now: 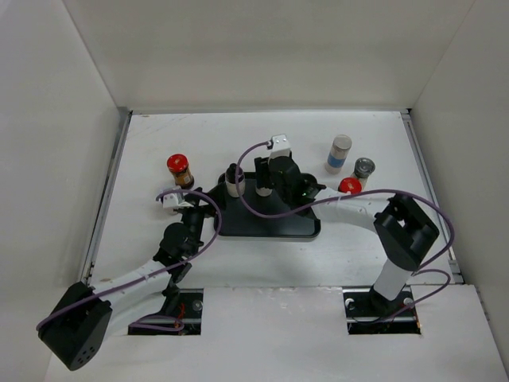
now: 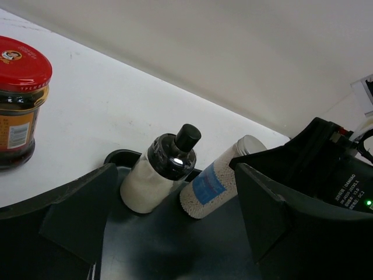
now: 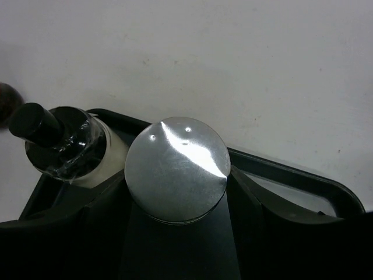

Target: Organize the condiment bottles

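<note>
**A:** Where does everything sit, biggest first?

**B:** The tray [image 1: 274, 229] lies mid-worktop. One red-lidded jar [image 1: 180, 171] stands between the tray and the left edge. A second red-lidded jar [image 1: 350, 186] is just off the tray's right end, half hidden by the right arm. A spare white cylinder [image 1: 339, 153] and the silver-lidded jar [image 1: 363, 169] stand toward the far right corner.

**A:** And on the tray?

**B:** The black-capped bottle [image 2: 166, 169] stands at the tray's far left corner. Just beside it, the right gripper [image 3: 178, 184] is clenched on the held white cylinder [image 2: 213, 186] near its shiny cap. I can't tell whether the base is resting on the tray floor.

**A:** The left gripper?

**B:** The left gripper [image 2: 175, 169] is spread wide with nothing in it, at the tray's left end.

**A:** How will they handle?

**B:** The red-lidded jars look like glass, so probably heavy, breakable and slick. They look wide for the jaws, and I'd take them square across the lid or just under it. The cylinders seem light, but their sides are smooth, so grip the body below the cap. The black cap is too narrow to trust, so take that bottle by the body.
</note>
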